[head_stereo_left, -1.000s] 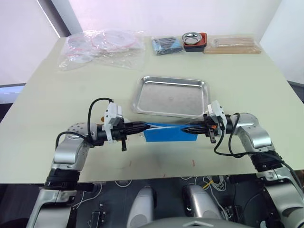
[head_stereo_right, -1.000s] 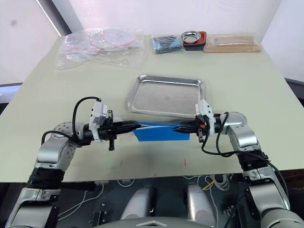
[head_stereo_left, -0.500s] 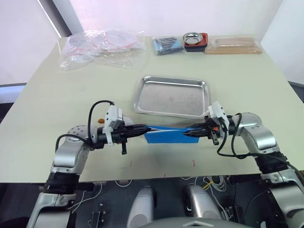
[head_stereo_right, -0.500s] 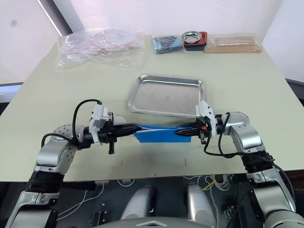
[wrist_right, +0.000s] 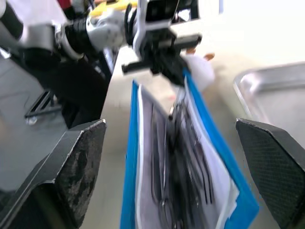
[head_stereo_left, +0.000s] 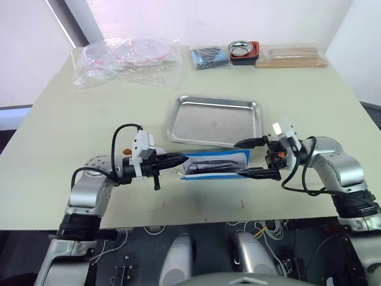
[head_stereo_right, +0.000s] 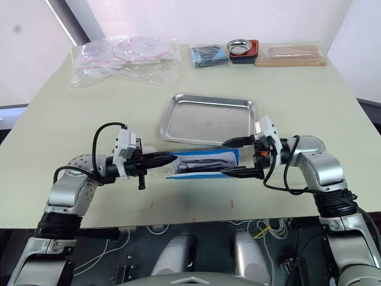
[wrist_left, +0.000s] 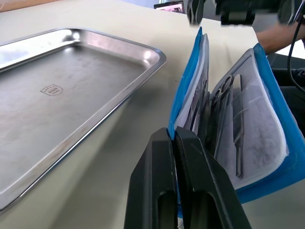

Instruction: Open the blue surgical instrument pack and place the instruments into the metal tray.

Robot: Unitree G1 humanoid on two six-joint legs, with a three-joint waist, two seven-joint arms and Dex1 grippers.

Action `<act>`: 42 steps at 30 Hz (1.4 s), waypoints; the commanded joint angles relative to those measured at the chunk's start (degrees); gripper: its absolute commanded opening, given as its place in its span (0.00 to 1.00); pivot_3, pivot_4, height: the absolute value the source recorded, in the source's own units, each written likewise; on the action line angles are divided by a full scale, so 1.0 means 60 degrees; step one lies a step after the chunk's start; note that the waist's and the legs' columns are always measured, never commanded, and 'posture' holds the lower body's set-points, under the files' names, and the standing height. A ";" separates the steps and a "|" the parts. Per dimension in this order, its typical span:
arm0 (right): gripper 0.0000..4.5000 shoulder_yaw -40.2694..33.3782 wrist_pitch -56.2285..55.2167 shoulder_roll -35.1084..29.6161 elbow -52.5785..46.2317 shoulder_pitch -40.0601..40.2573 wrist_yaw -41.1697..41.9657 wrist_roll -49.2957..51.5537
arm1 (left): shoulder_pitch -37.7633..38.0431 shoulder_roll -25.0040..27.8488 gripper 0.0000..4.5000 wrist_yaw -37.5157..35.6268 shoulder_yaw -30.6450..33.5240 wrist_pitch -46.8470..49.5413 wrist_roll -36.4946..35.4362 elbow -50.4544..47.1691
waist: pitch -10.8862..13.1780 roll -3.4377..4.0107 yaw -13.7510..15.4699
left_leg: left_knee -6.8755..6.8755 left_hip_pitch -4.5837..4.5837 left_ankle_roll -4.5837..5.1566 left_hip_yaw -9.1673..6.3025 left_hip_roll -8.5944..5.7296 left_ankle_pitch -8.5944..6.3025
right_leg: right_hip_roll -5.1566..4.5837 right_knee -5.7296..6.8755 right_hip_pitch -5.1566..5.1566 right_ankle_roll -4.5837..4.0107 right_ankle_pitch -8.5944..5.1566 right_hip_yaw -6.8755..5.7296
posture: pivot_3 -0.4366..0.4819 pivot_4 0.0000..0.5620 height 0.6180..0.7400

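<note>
Blue surgical instrument pack [head_stereo_left: 217, 164]: part-open beside metal tray [head_stereo_left: 214, 121]; left gripper [head_stereo_left: 178, 159] pinches its edge; right gripper [head_stereo_left: 257, 157] spread wide.

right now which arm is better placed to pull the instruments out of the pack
Right. The right pincer is open at the blue pack's open end, while the left pincer is shut on its other edge, steadying it.

The metal tray [head_stereo_left: 214, 121] lies mid-desk [head_stereo_left: 59, 131]; the surgical instrument pack [head_stereo_left: 215, 165] lies just in front of it, between the left claw [head_stereo_left: 178, 158] and right claw [head_stereo_left: 256, 158], instruments [wrist_left: 224, 119] inside it
</note>
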 commanded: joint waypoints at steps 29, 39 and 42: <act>0.03 0.1173 -0.1038 -0.0264 -0.0530 0.1370 -0.0177 -0.1085 | -0.0641 -0.0553 0.00 0.0147 -0.0694 -0.1100 0.1086 0.1637 | -0.0002 -0.0002 0.0019 | 0.0001 0.0002 0.0000 -0.0002 -0.0003 0.0000 | -0.0001 -0.0001 0.0005 0.0020 -0.0012 0.0000 | 0.48 0.27 1.00; 0.03 0.1170 -0.0830 -0.0427 -0.0778 0.2090 -0.0212 -0.1003 | -0.0999 -0.0931 0.00 0.0094 -0.0991 -0.1353 0.1337 0.2166 | -0.0008 -0.0005 0.0061 | 0.0014 0.0013 0.0000 -0.0006 -0.0008 0.0000 | -0.0003 0.0000 0.0025 0.0026 -0.0015 -0.0003 | 0.48 0.27 1.00; 0.03 0.1266 -0.0837 -0.0583 -0.0949 0.2534 -0.0181 -0.1084 | -0.1058 -0.0908 0.00 0.0084 -0.1123 -0.1522 0.1595 0.2474 | -0.0011 -0.0005 0.0066 | 0.0015 0.0012 0.0000 -0.0004 -0.0011 0.0000 | -0.0006 -0.0002 0.0026 0.0027 -0.0015 -0.0002 | 0.48 0.27 1.00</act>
